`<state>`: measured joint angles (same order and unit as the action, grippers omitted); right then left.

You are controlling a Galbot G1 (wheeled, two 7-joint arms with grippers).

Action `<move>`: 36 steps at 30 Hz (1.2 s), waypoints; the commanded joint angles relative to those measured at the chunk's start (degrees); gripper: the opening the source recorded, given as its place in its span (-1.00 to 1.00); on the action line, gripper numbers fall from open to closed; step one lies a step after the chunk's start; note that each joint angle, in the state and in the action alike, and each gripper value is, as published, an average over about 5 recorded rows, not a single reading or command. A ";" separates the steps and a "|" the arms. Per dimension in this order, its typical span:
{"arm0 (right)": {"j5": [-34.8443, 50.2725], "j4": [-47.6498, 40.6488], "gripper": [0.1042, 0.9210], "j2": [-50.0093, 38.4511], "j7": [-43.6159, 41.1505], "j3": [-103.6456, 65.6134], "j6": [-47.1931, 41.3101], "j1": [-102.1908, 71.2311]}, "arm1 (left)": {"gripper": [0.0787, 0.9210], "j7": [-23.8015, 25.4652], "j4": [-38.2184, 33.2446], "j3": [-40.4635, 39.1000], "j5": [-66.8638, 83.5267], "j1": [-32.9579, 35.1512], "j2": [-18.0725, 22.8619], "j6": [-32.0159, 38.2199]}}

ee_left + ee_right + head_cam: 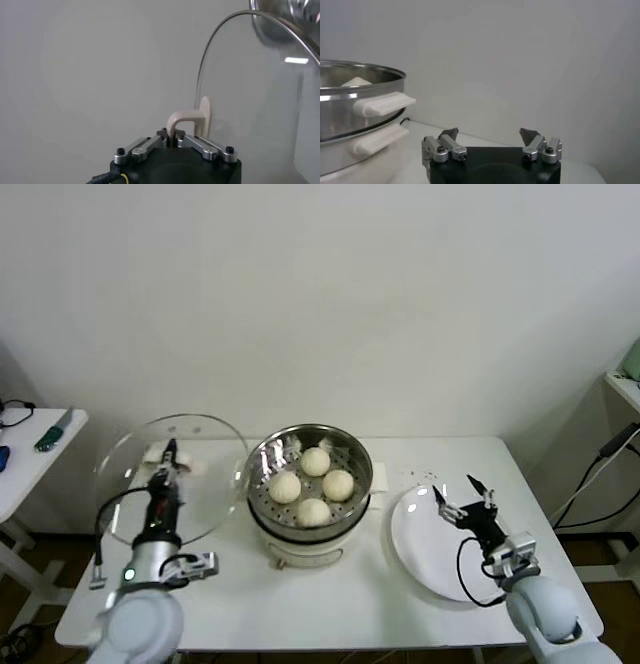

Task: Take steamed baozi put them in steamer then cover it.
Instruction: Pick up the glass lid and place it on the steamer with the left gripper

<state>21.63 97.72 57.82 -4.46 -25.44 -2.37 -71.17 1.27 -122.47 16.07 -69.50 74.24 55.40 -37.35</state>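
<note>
Several cream-white baozi (313, 484) sit on the perforated tray inside the steel steamer (352, 452) at the table's middle. One baozi's top (356, 81) shows over the steamer's rim (365, 80) in the right wrist view. My left gripper (170, 456) is shut on the white handle (187, 121) of the round glass lid (205, 474) and holds it tilted up, left of the steamer. In the left wrist view the lid's rim (210, 65) arcs above the handle. My right gripper (465, 492) is open and empty above the white plate (425, 544).
The white plate lies right of the steamer, empty, with a few dark specks on the table just beyond its far edge. A white side table (30, 464) with small tools stands at far left. Cables (600, 484) hang at far right beside a shelf.
</note>
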 commanded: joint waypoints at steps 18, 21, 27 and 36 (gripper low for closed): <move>-1.37 -3.83 0.76 -1.39 -1.05 -4.70 0.73 0.12 | -0.82 20.27 14.99 -29.24 -13.09 -28.63 20.23 -7.65; -1.49 -3.87 0.76 -1.23 -1.59 -5.77 1.01 -0.62 | -0.82 20.17 16.84 -28.84 -13.65 -28.31 21.24 -7.65; -1.77 -3.90 0.76 -0.81 -2.06 -6.74 1.44 -1.42 | -0.82 19.49 19.66 -28.02 -13.64 -27.74 22.48 -7.65; -2.14 -3.85 0.76 -0.22 -2.28 -6.89 1.72 -1.64 | -0.82 17.82 22.01 -27.58 -13.32 -27.15 23.44 -7.65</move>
<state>19.63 94.02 57.49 -6.47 -31.36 -0.83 -72.44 19.20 -104.30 -10.56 -81.82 48.14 76.02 -42.18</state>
